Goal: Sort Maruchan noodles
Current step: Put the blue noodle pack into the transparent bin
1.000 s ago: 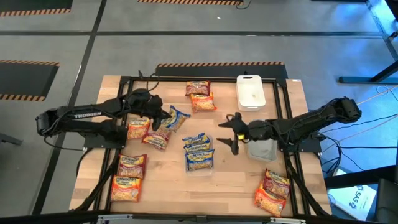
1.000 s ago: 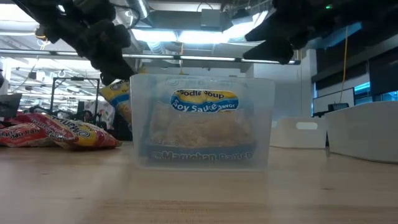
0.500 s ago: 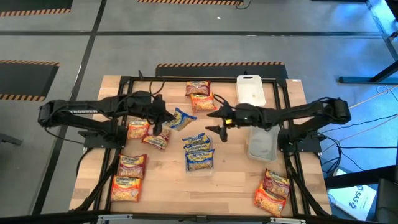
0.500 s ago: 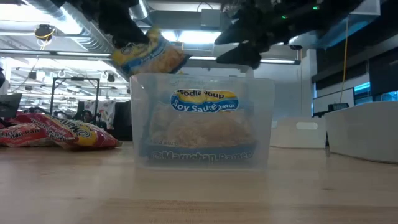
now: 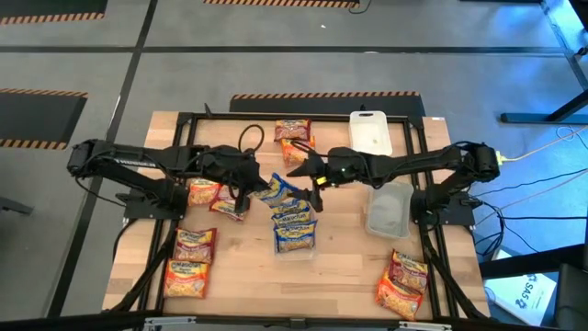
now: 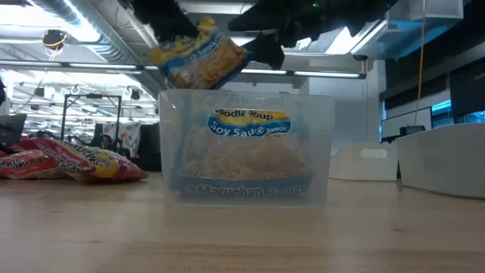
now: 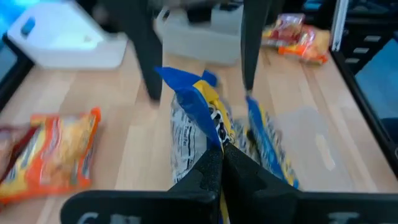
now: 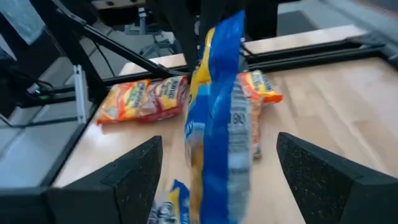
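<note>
Left hand (image 5: 260,187) is pressed together on one end of a blue-and-yellow packet (image 5: 278,190), holding it up at frame centre in the high view, just above the clear container (image 5: 295,232) of matching packets. Right hand (image 5: 308,173) is spread, fingers either side of the packet's free end, not yet closed.

Handover, by my read: right should close squarely on the free end before left lets go, then lower it flat into the container. Wrapper is slick and floppy, so a shallow pinch could slip.

Versus a second ago: left has carried the packet right, from the table's left; right has come across from beside the empty container (image 5: 389,210). Other packets lie where they were.
</note>
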Robot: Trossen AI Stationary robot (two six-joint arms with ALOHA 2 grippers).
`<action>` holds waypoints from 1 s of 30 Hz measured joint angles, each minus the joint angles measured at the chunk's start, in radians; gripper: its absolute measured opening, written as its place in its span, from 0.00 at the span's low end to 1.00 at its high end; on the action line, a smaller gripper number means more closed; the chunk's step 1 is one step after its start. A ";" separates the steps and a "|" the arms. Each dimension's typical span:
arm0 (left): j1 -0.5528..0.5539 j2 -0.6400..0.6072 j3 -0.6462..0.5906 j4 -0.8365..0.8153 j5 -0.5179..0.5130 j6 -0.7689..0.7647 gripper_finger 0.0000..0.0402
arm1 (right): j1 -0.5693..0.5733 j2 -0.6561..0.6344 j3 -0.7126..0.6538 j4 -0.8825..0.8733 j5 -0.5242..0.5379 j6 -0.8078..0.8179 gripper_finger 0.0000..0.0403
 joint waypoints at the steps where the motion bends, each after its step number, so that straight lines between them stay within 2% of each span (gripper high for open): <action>1: -0.005 0.005 0.006 0.006 -0.003 0.006 0.00 | 0.000 0.010 0.006 0.001 -0.007 0.011 0.74; 7: -0.021 0.003 0.014 0.012 -0.012 0.015 0.00 | 0.007 0.046 0.016 0.004 -0.016 0.026 0.74; 10: -0.021 0.003 0.014 0.013 -0.015 0.014 0.00 | 0.009 0.047 0.015 -0.008 -0.023 0.023 0.70; 13: -0.021 0.003 0.014 0.015 -0.021 0.014 0.00 | 0.015 0.047 0.015 -0.005 -0.033 0.012 0.59; 19: -0.021 0.003 0.014 0.050 -0.027 -0.013 0.01 | 0.014 0.047 0.015 -0.003 -0.047 -0.005 0.27; 23: -0.023 0.003 0.014 0.055 -0.033 -0.039 0.09 | 0.019 0.046 0.015 -0.008 -0.048 -0.040 0.13; 30: -0.013 -0.031 0.014 0.009 -0.070 -0.104 0.33 | 0.067 0.046 0.015 -0.012 0.039 -0.141 0.09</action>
